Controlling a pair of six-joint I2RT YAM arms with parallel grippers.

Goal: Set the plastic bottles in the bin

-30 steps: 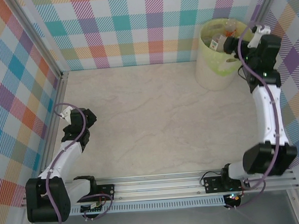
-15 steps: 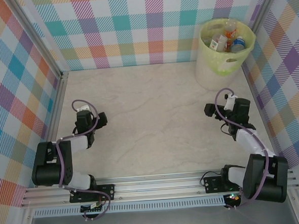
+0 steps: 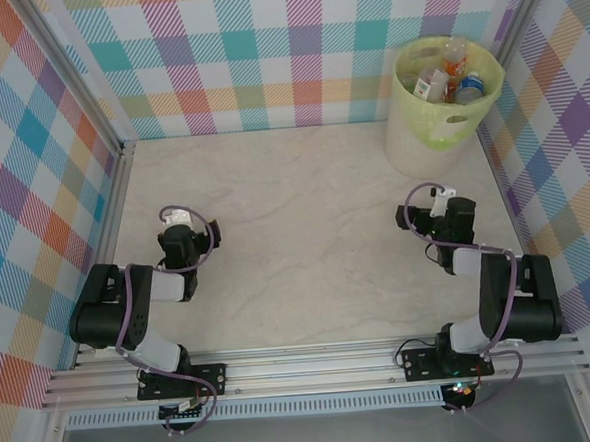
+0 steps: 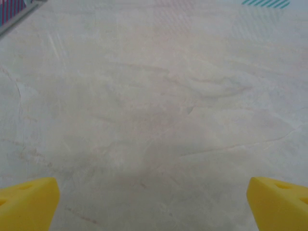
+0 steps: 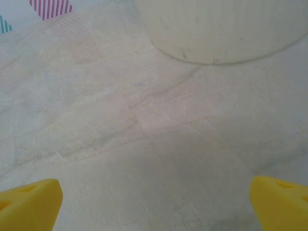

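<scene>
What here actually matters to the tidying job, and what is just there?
Job: plastic bottles inside the bin; left gripper and right gripper, both open.
Just there: marble-look table, checked walls, metal rail.

table (image 3: 304,210): pale marbled top | walls (image 3: 264,43): coloured plaid, three sides | rail (image 3: 314,365): aluminium, along near edge

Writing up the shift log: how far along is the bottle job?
Done: several plastic bottles sit in the bin. In hand: nothing; the left hand and right hand are open over bare table. Left to do: nothing that I can see.
</scene>
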